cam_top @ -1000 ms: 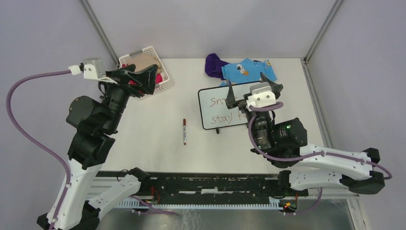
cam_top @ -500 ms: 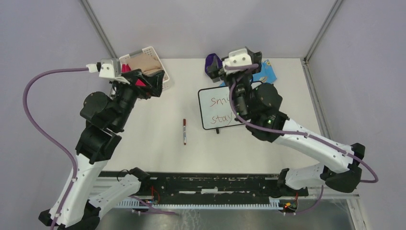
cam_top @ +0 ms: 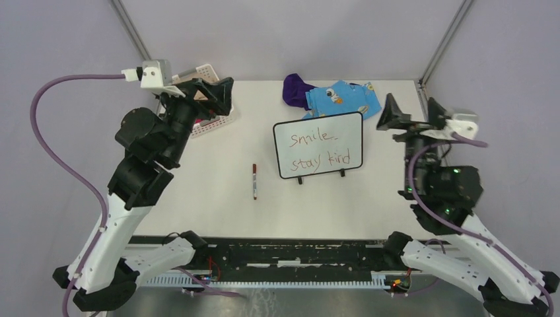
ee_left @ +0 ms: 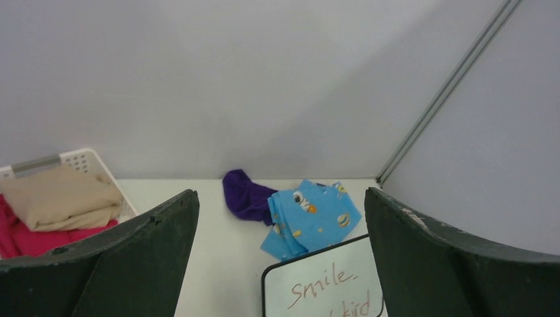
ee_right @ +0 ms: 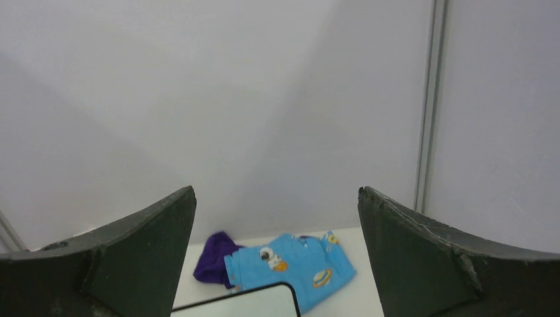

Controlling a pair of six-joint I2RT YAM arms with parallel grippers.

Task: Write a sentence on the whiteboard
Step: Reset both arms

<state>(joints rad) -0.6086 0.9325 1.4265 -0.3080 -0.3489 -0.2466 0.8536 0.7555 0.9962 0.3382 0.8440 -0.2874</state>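
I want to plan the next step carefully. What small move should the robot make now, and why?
Probably bring the left gripper and right gripper down to rest. Both are open and hold nothing, the sentence stands on the whiteboard in two lines, and the marker lies on the table, apart from the board.

whiteboard (cam_top: 319, 146) mid-table, marker (cam_top: 254, 181) beside it, clothes (cam_top: 340, 98) behind, basket (cam_top: 212, 123) left
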